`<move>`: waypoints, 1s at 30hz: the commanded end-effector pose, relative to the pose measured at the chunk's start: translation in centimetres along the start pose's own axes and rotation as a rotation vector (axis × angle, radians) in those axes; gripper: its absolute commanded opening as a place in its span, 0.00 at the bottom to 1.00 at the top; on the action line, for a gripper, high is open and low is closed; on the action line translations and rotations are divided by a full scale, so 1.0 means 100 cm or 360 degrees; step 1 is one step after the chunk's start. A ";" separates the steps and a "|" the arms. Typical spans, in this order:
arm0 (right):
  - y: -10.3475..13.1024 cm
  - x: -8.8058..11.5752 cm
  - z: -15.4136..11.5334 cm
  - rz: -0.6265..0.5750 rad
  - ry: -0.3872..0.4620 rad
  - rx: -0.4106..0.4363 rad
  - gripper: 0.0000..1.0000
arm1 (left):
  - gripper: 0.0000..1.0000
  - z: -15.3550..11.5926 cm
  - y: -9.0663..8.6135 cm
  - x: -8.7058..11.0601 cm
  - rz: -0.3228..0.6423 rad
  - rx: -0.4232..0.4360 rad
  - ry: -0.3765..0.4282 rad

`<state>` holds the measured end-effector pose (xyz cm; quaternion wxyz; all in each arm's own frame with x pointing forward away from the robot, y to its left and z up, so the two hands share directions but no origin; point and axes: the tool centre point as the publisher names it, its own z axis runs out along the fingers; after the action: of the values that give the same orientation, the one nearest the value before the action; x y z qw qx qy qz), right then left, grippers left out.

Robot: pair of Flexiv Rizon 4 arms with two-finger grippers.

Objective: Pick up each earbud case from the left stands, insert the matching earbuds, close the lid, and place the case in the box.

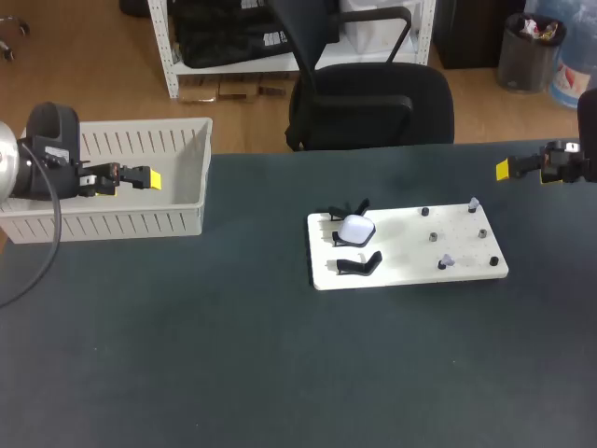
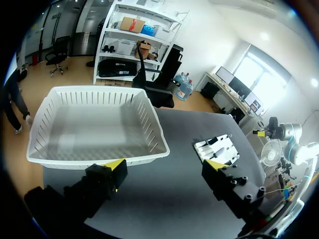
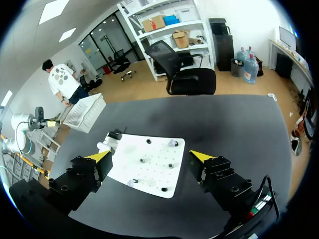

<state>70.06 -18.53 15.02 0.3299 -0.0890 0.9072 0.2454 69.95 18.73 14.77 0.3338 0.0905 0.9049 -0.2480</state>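
A white earbud case [image 1: 355,228] rests on the middle of three black stands [image 1: 359,264] at the left end of a white board [image 1: 408,247]. Two pale lilac earbuds [image 1: 474,203] [image 1: 447,261] sit among black pegs on the board's right half. My left gripper [image 1: 152,178] hangs open and empty over the white slatted box [image 1: 112,222]. My right gripper [image 1: 503,169] is open and empty, above the table beyond the board's far right corner. In the right wrist view the board [image 3: 147,167], case [image 3: 103,146] and an earbud [image 3: 172,143] lie ahead of the gripper [image 3: 150,156].
The box [image 2: 154,124] stands at the table's far left edge, with nothing in it in the left wrist view, ahead of my left gripper [image 2: 165,165]. The board [image 2: 217,149] lies further off toward the table's middle. Dark tabletop surrounds the board on all sides.
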 end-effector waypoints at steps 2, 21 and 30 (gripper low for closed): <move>0.000 0.000 0.000 -0.0001 0.0000 0.0002 1.00 | 1.00 0.000 -0.002 -0.002 -0.0004 -0.0019 0.0016; 0.000 0.000 0.000 -0.0001 0.0000 0.0002 1.00 | 1.00 -0.008 -0.023 -0.004 0.0786 0.0750 -0.0433; 0.000 0.000 0.000 -0.0001 0.0000 0.0002 1.00 | 1.00 -0.006 -0.042 -0.012 0.1149 0.0927 -0.0496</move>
<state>70.06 -18.53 15.02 0.3299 -0.0890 0.9072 0.2453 69.22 15.06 17.77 0.3897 0.2676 0.8472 -0.2426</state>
